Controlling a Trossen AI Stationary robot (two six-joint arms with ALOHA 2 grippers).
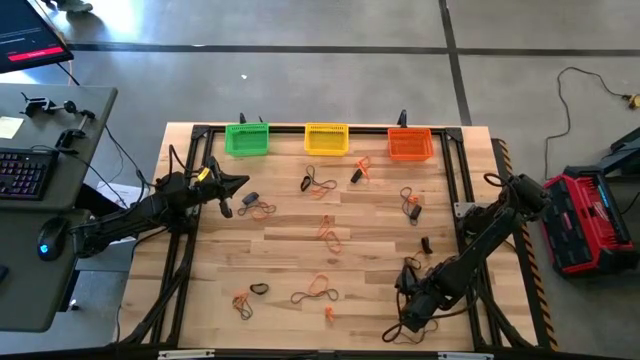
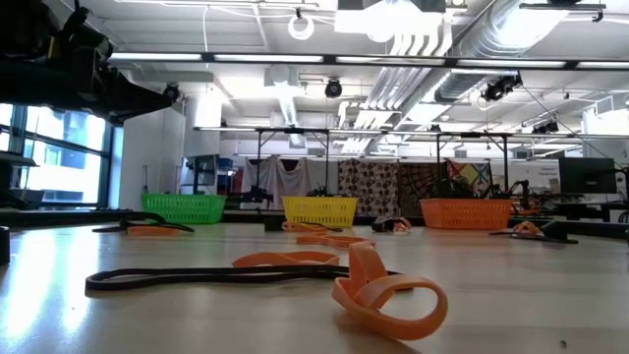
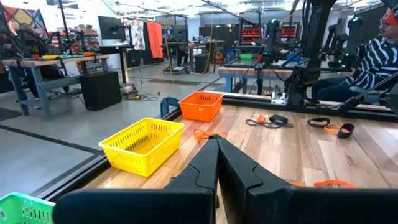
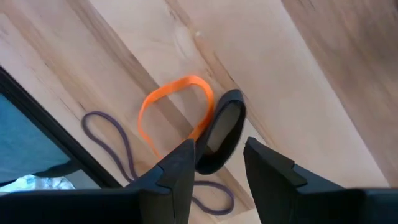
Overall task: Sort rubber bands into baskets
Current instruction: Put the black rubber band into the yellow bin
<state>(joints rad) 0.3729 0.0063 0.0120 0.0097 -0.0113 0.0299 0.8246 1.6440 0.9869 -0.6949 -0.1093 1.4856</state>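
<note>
Little of the sorting could be judged as done. The three baskets, green (image 1: 246, 139), yellow (image 1: 326, 139) and orange (image 1: 410, 144), were lined up along the far edge of the surface (image 1: 290, 245), and no band could be made out inside any of them; the yellow one looked bare in the left wrist view, though the lattice hid much. The bands were scattered mostly in small clusters across the surface: an orange one (image 1: 328, 232) near the middle, dark ones (image 1: 318, 183) below the yellow basket, and more along the near edge. The left gripper (image 1: 238, 183) was held above the surface near the green basket, its fingers pressed together on nothing. The right gripper (image 4: 214, 158) was lowered at the near right corner, fingers apart, directly over a dark band (image 4: 219, 132) lying against an orange band (image 4: 174, 106), with a purple loop (image 4: 115, 144) beside them. No band was seen gripped, so nearly all of the picking and dropping was judged to remain.
</note>
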